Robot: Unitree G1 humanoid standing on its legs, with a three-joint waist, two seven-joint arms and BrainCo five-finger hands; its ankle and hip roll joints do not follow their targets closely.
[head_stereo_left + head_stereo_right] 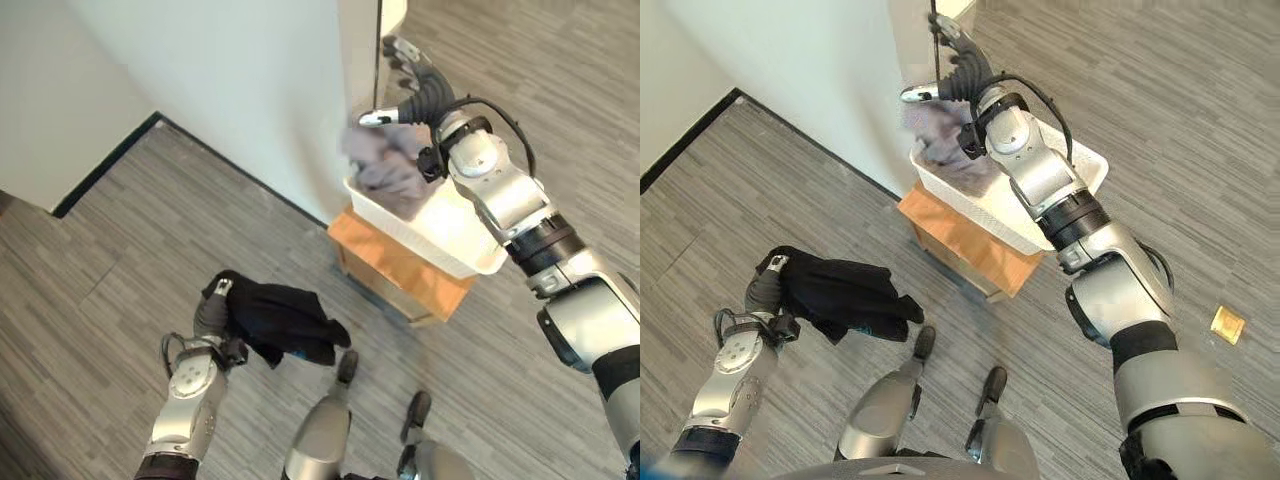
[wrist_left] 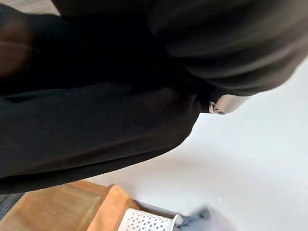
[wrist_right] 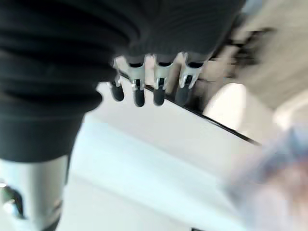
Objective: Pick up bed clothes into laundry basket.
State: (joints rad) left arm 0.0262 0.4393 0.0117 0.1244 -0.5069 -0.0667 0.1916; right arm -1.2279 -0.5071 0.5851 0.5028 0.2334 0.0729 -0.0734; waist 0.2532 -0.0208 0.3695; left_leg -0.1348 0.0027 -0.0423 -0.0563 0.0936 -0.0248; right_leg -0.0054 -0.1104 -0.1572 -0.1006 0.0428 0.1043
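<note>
A grey wood-grain floor [image 1: 120, 260] runs up to a white wall [image 1: 230, 90], and against that wall a low wooden stand [image 1: 970, 240] carries a white laundry basket [image 1: 1080, 165]. A grey garment [image 1: 385, 165] lies heaped at the wall end of the basket, partly draped over its rim. The right hand [image 1: 405, 75] hovers just above that heap with its fingers [image 3: 144, 89] straight and spread, holding nothing, the thumb reaching out over the cloth. The left hand [image 1: 212, 312] is low, well apart from the basket, its fingers curled round a black garment [image 1: 845, 295] that hangs from the grip. To finish the drop well, I judge the right hand should lift clear, leaving the grey cloth fully inside the rim, and the left should carry the black piece over the middle of the basket before letting go.
</note>
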